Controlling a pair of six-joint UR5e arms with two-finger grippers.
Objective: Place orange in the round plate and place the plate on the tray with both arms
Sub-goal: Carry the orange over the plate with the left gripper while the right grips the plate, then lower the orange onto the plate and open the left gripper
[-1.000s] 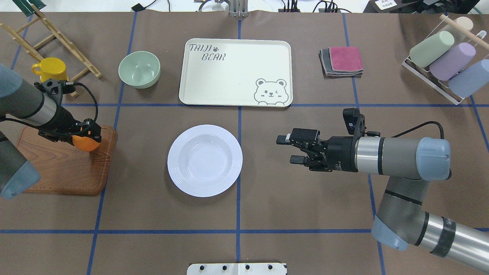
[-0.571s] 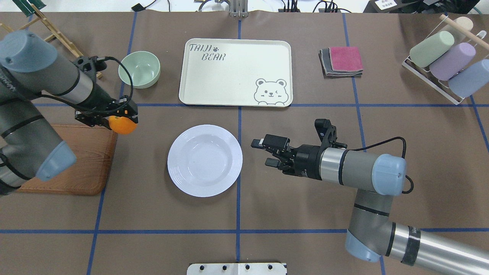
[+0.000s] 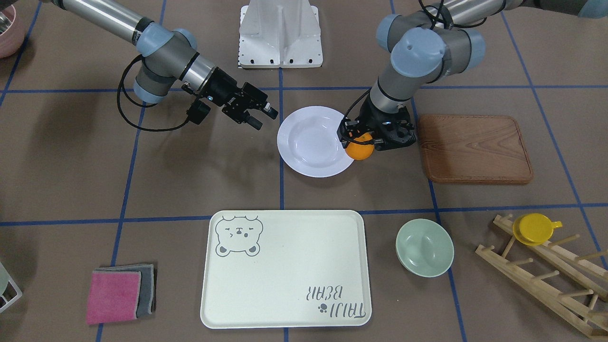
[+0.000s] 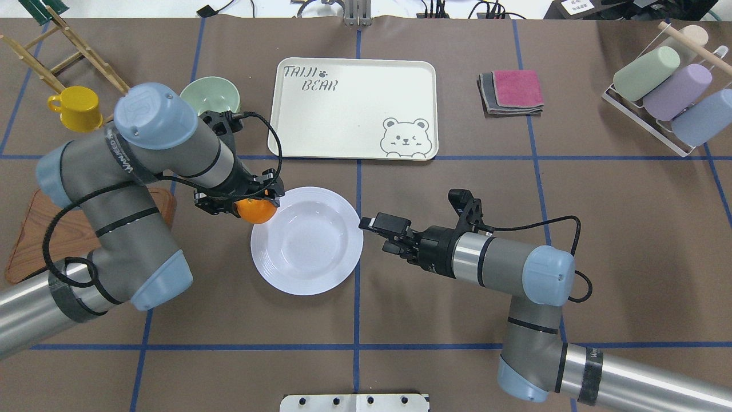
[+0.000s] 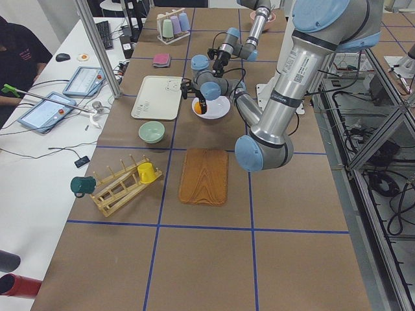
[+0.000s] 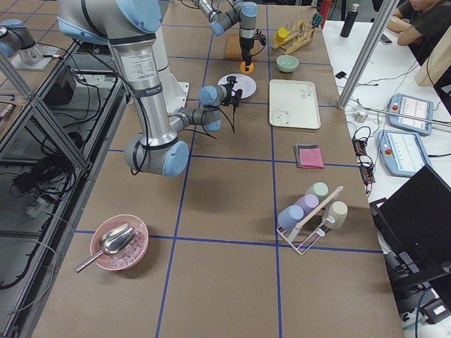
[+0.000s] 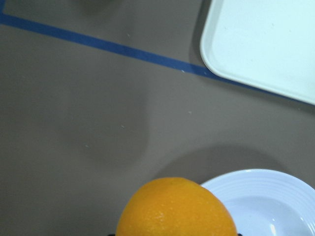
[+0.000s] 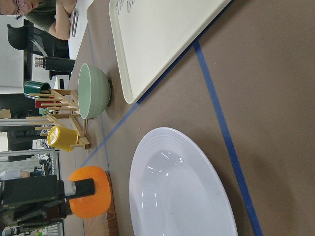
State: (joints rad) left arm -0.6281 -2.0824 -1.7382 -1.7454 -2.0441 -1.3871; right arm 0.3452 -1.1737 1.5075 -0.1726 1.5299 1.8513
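The orange [image 4: 257, 210] is held above the table at the left rim of the white round plate [image 4: 306, 240], with my left gripper [image 4: 249, 202] shut on it. In the left wrist view the orange [image 7: 177, 209] fills the bottom edge beside the plate's rim [image 7: 266, 196]. My right gripper [image 4: 381, 234] stands open just off the plate's right rim, touching nothing. The cream tray [image 4: 351, 109] with the bear drawing lies beyond the plate, with nothing on it. Facing the robot, the orange [image 3: 359, 146] overlaps the plate's [image 3: 311, 147] right edge.
A pale-green bowl [image 4: 209, 97] sits left of the tray, partly behind my left arm. The wooden board [image 3: 475, 147] lies at my left. A yellow cup [image 4: 74, 107] and wooden rack [image 3: 546, 270] stand far left. Folded cloths [image 4: 512, 91] and a cup rack [image 4: 663, 86] are right.
My left arm has carried the orange off the wooden board rightwards to the plate's left rim. My right gripper has moved left to the plate's right rim and stays open.
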